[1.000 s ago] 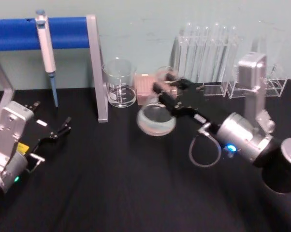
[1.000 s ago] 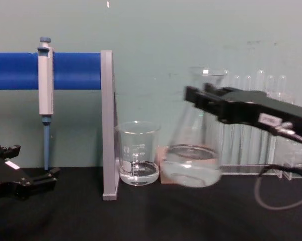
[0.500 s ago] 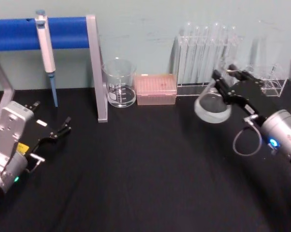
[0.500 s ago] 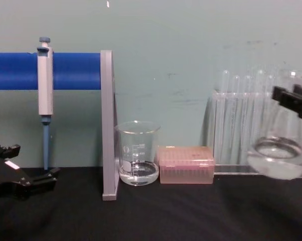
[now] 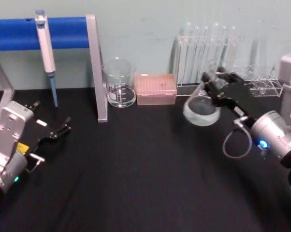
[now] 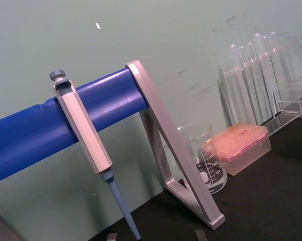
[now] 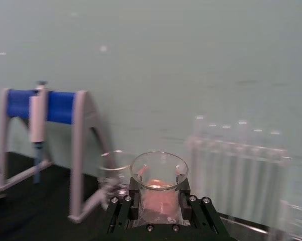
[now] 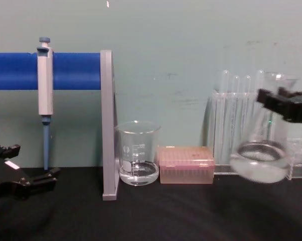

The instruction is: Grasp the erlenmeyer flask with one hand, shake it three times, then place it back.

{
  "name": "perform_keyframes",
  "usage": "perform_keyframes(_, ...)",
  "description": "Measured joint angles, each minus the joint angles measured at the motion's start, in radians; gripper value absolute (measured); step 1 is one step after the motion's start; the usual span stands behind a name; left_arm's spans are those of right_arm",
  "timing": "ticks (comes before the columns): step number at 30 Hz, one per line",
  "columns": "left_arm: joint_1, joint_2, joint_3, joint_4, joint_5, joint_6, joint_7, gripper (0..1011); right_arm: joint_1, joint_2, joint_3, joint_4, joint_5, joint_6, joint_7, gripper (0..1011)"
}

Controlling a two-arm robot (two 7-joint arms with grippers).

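Note:
The erlenmeyer flask [image 5: 201, 109] is a clear glass cone holding some clear liquid. It hangs tilted above the black table, in front of the test tube rack. My right gripper [image 5: 215, 84] is shut on its neck, coming in from the right. From the chest view the flask [image 8: 261, 161] swings at the right edge with the black fingers [image 8: 284, 104] clamped just under its rim. In the right wrist view I look down into the flask mouth [image 7: 159, 170], held between the jaws. My left gripper [image 5: 58, 130] rests open at the table's left side.
A glass beaker [image 5: 119, 89] and a pink tip box [image 5: 156, 89] stand at the back centre. Behind the flask is the test tube rack [image 5: 206, 50]. A blue bar stand [image 5: 98, 72] with a hanging pipette [image 5: 45, 43] occupies the back left.
My right gripper swung the flask from the table's centre far to the right, and it has now come partly back to the left. The left arm has not moved.

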Motion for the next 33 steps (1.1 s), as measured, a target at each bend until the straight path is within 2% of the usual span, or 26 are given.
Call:
perform_keyframes(3,0.0,0.0,0.0,0.0,0.0,0.0,0.0,1001,0.018,-0.009,-0.034,0.01,0.004,0.004,0.048,451)
perform_keyframes(4,0.0,0.0,0.0,0.0,0.0,0.0,0.0,1001,0.018,-0.009,-0.034,0.01,0.004,0.004,0.048,451)
perform_keyframes(9,0.0,0.0,0.0,0.0,0.0,0.0,0.0,1001,0.041,-0.013,-0.098,0.016,0.022,0.011,0.122,451)
perform_keyframes(15,0.0,0.0,0.0,0.0,0.0,0.0,0.0,1001,0.055,-0.005,-0.147,0.016,0.036,0.011,0.169,451)
perform_keyframes(19,0.0,0.0,0.0,0.0,0.0,0.0,0.0,1001,0.06,0.006,-0.166,0.017,0.047,0.005,0.183,451)
perform_keyframes(33,0.0,0.0,0.0,0.0,0.0,0.0,0.0,1001,0.054,0.035,-0.184,0.01,0.069,-0.005,0.179,451)
